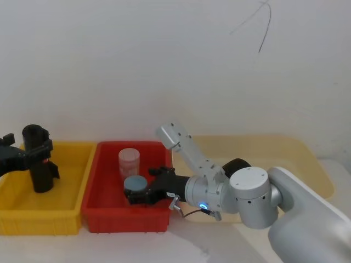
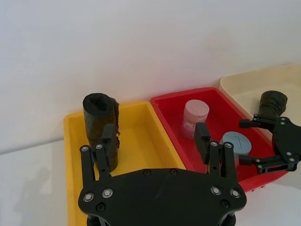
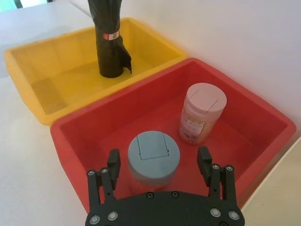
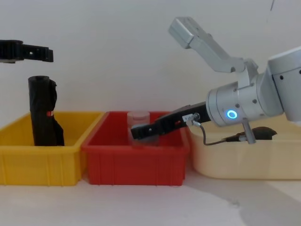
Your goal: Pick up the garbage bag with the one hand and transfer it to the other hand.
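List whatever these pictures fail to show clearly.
The garbage bag: in the head view the right arm covers most of it; in the chest view the cream bin wall hides its lower side.
The pink-lidded jar: label too small to read, right wrist view.
The left pincer: the chest view's left edge cuts off its arm.

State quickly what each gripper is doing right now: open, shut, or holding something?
Left gripper: open, holding nothing, above the black roll in the yellow bin.
Right gripper: open, holding nothing, straddling the blue-lidded jar.
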Tool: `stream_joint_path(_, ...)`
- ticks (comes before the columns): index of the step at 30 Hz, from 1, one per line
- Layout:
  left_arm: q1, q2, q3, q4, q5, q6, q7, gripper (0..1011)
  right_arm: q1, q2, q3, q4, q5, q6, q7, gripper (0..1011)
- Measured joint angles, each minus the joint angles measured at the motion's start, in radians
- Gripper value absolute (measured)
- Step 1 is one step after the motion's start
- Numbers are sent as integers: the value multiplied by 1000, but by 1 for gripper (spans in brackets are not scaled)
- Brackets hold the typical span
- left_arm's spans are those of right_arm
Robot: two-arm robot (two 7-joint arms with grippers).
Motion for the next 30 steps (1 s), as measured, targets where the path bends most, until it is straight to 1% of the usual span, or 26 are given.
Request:
stream_joint_path(11, 0, 0, 0, 0, 0, 0, 0, 1000, 19, -18, -4, 57, -14, -26, 22, 994)
stream_joint_path(17, 0, 0, 0, 0, 0, 0, 0, 1000, 24, -27, 0, 74, -14, -37, 33, 872)
stream_joint_path(19, 0, 0, 0, 0, 0, 0, 0, 1001, 26, -30, 2, 78, -15, -38, 37, 820)
stream_joint_path(21, 0, 0, 0, 0, 0, 0, 0, 1001, 27, -32, 2, 81, -16, -39, 41, 747)
stream_joint_path(22, 0, 0, 0, 0, 0, 0, 0, 1000, 27, -33, 2, 82, -16, -39, 42, 735)
stream_joint_path(23, 0, 0, 0, 0, 0, 0, 0, 1000, 27, -34, 3, 82, -17, -39, 42, 693)
stream_joint_path(25, 0, 0, 0, 0, 0, 0, 0, 1000, 28, -35, 4, 82, -18, -39, 45, 660)
stream_joint_path(30, 0, 0, 0, 0, 0, 0, 0, 1001, 28, -36, 9, 79, -18, -34, 49, 661)
